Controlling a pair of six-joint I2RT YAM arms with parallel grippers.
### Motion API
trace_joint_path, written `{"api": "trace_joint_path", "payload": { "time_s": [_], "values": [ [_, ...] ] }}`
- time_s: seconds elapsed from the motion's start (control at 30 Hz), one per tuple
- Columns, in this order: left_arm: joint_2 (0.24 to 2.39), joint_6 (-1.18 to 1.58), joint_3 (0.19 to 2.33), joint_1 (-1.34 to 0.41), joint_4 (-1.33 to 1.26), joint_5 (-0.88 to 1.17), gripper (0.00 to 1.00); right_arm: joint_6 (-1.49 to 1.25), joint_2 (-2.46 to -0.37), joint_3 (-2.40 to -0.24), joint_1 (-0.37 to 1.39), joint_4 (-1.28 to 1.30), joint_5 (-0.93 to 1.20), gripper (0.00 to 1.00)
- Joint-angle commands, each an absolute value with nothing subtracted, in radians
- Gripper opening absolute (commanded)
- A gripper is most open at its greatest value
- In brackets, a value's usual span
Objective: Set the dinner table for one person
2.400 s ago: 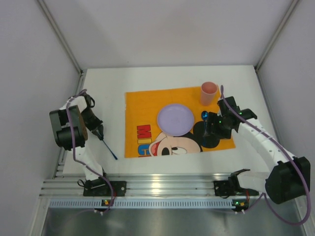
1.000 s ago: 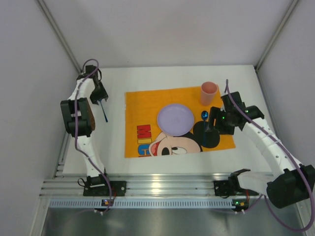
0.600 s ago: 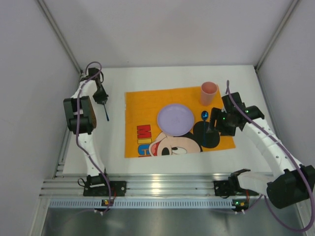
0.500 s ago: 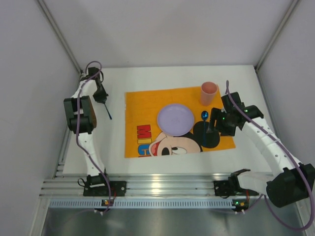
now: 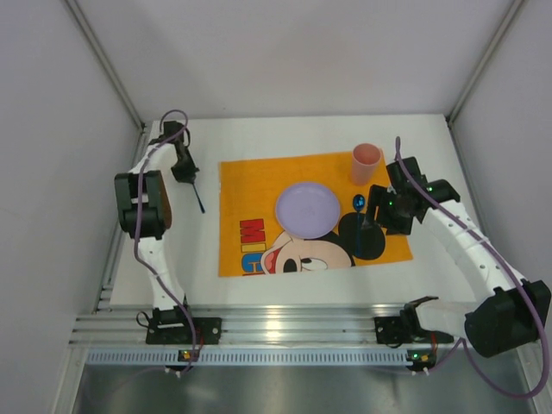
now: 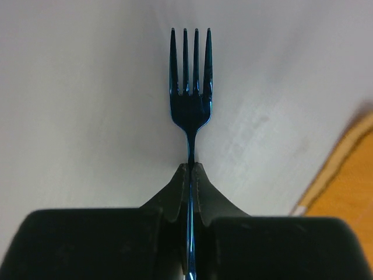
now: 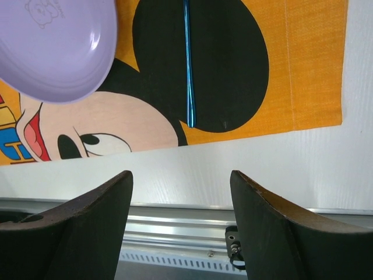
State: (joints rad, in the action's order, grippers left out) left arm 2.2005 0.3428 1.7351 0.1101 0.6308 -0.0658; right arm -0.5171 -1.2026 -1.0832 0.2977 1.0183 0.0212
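One slim blue fork (image 6: 190, 99), light, stiff, probably slick, clamped by its thin handle in left gripper (image 6: 190, 170) jaws; right gripper (image 7: 180, 178) jaws spread, empty

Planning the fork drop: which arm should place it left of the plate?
Left. The left gripper is shut on the fork, beside the placemat's left edge. The right gripper is open, empty, across the plate by the blue utensil.
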Motion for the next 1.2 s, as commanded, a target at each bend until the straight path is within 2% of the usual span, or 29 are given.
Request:
{"api": "trace_joint_path", "payload": {
  "time_s": [0.0, 0.1, 0.3, 0.67, 0.77, 0.9, 1.07, 1.1, 1.13, 1.17],
  "values": [
    [2.051, 0.382, 1.683, 0.005, 0.629, -0.034, 0.0, -0.514, -1.19, -1.117, 0.285, 0.999, 0.015, 0.68],
    [1.994, 0.448, 1.635, -0.133, 0.652, -0.051, 0.0, -0.506, -1.181, -1.109, 0.285, 0.988, 0.031, 0.68],
    [1.93, 0.564, 1.474, -0.293, 0.601, -0.063, 0.0, -0.479, -1.143, -1.082, 0.285, 0.985, 0.048, 0.69],
    [2.01, 0.614, 1.463, -0.368, 0.586, -0.077, 0.0, -0.439, -1.026, -1.012, 0.285, 1.035, 0.054, 0.69],
    [2.003, 0.604, 1.476, -0.396, 0.612, -0.089, 0.1, -0.437, -1.0, -0.996, 0.285, 1.034, 0.058, 0.69],
    [1.971, 0.594, 1.497, -0.429, 0.655, -0.147, 0.32, -0.434, -0.979, -0.977, 0.285, 1.032, 0.084, 0.7],
    [1.896, 0.588, 1.52, -0.442, 0.712, -0.205, 0.4, -0.416, -0.965, -0.976, 0.287, 1.031, 0.089, 0.69],
    [1.884, 0.588, 1.523, -0.445, 0.738, -0.218, 0.62, -0.416, -0.959, -0.977, 0.285, 1.029, 0.092, 0.7],
    [1.87, 0.586, 1.529, -0.445, 0.753, -0.241, 0.9, -0.414, -0.956, -0.974, 0.285, 1.029, 0.095, 0.7],
    [1.837, 0.584, 1.529, -0.446, 0.765, -0.253, 0.98, -0.413, -0.953, -0.974, 0.285, 1.026, 0.098, 0.7]
  ]
}}
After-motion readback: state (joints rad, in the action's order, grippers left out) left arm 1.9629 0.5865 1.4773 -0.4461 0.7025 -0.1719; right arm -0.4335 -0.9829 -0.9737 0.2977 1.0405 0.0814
